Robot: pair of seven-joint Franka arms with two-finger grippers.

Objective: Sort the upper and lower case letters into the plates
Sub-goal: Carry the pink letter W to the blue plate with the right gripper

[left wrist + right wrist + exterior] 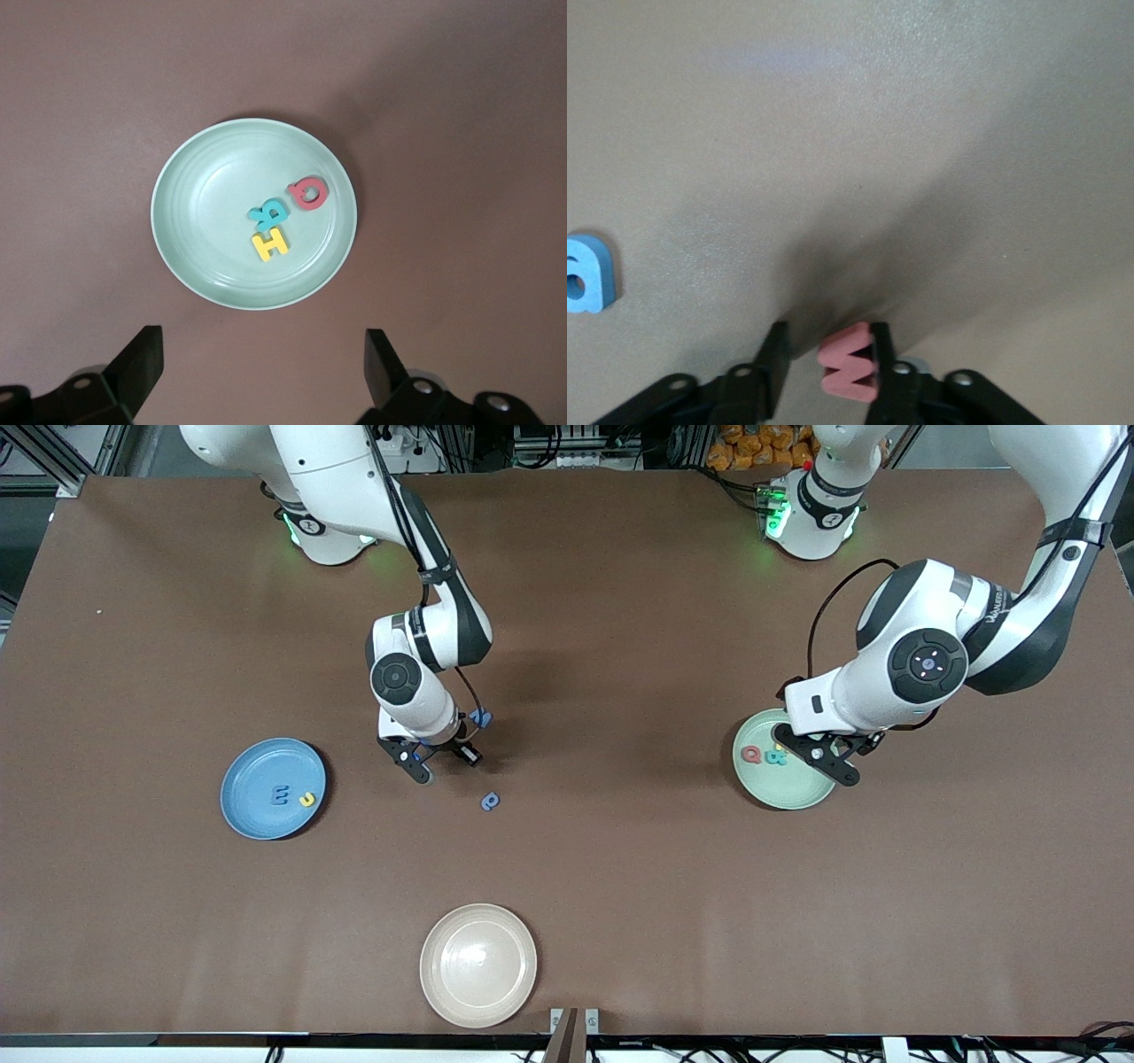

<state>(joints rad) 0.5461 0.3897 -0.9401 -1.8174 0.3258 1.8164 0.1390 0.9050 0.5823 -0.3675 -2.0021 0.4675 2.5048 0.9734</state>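
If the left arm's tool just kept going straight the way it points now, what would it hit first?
Probably the pale green plate, which lies straight ahead of the open left tool in its own camera view. Three letters sit in it, though height above it is unclear.

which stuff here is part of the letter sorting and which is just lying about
Part of the job:
- blue plate
- mint plate
- letters in both
- pink letter between the right gripper fingers
- blue letters on the table
- left gripper, open above mint plate

Lying about:
- cream plate
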